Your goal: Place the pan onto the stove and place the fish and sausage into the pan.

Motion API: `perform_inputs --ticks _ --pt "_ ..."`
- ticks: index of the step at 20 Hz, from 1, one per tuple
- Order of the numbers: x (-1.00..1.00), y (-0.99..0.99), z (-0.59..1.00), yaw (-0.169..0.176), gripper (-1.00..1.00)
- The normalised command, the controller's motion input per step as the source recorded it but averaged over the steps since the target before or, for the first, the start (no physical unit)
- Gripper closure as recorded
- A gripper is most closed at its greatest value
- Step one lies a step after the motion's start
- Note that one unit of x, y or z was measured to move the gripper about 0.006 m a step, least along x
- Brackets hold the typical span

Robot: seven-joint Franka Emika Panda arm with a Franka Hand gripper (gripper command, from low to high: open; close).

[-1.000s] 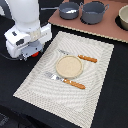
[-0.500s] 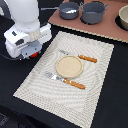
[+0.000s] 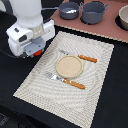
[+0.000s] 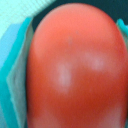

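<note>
Already the pan (image 3: 69, 9) sits on the stove (image 3: 107, 31), at the far end of the counter (image 3: 116, 95), with its thin handle pointing toward the exterior view's left; so that first step looks done. Beside it on the same board stands the bigger two-handled pot (image 3: 94, 12), and a pale bowl (image 3: 123, 18) shows at the exterior view's right edge. I cannot tell from here what lies inside the pan, the pot or the bowl, and the fish cannot be made out anywhere.

The sausage (image 4: 75, 65) fills the wrist view, glossy red-orange, with a teal pad (image 4: 12, 80) pressed against each flank. The claw (image 3: 36, 50) is thus closed around it, down at the far-left corner of the striped placemat (image 3: 97, 75), well apart from the stove. In the exterior view only a red sliver shows under the arm's white head.

On the placemat a round wooden plate (image 3: 68, 66) lies bare between a fork (image 3: 64, 81) and a knife (image 3: 79, 56).

What remains, in my judgement: carrying the sausage across to the pan, then the fish.
</note>
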Motion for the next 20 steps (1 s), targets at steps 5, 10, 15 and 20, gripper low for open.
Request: perform_inputs --ticks 5,10,15,20 --pt "0.19 0.94 1.0 0.0 1.0" --pt "0.27 0.98 0.91 0.0 1.0" --pt "0.46 0.92 0.66 0.0 1.0" --pt "0.52 0.88 0.31 0.0 1.0"
